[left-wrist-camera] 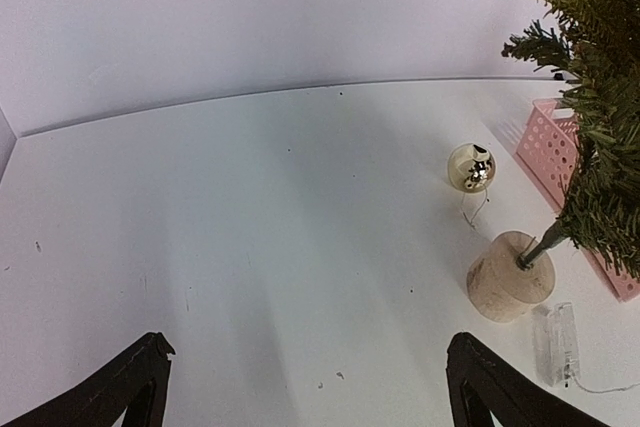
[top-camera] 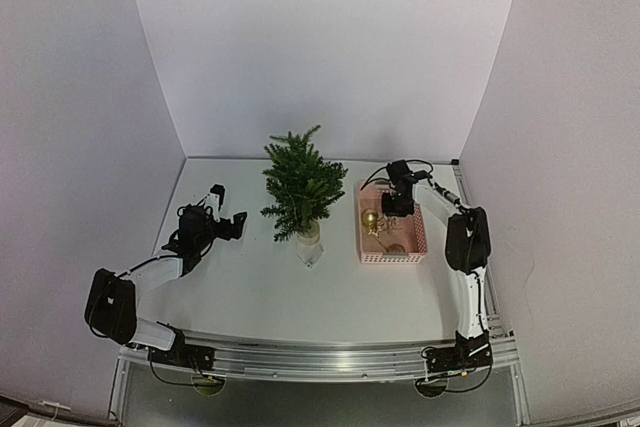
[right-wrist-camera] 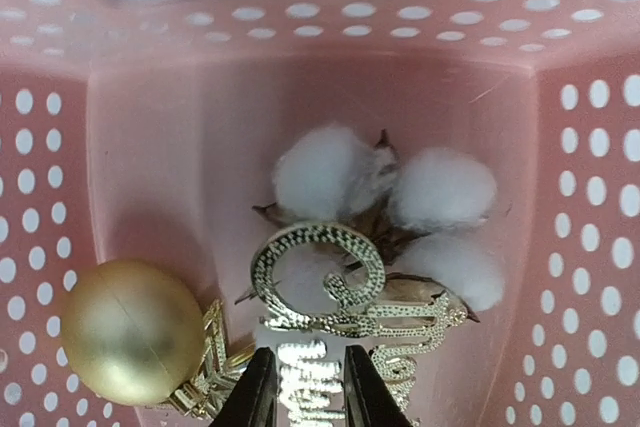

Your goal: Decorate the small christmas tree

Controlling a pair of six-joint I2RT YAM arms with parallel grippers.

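The small christmas tree (top-camera: 300,185) stands mid-table on a pale round base (top-camera: 309,234); its branches (left-wrist-camera: 590,97) and base (left-wrist-camera: 510,275) show at the right of the left wrist view. My right gripper (top-camera: 398,205) is down in the pink basket (top-camera: 418,237), its jaws (right-wrist-camera: 305,367) partly open over a gold glitter script ornament (right-wrist-camera: 345,312). Beside it lie a white cotton boll (right-wrist-camera: 395,192), a matte gold ball (right-wrist-camera: 130,332) and a gold star piece (right-wrist-camera: 205,372). My left gripper (top-camera: 228,207) is open and empty left of the tree, its fingers (left-wrist-camera: 130,387) spread wide.
A shiny gold ball (left-wrist-camera: 471,167) lies on the table behind the tree's base. A clear battery box (left-wrist-camera: 557,342) with a thin wire lies in front of the base. White walls enclose the table on three sides. The basket's corner (left-wrist-camera: 548,142) stands right of the tree.
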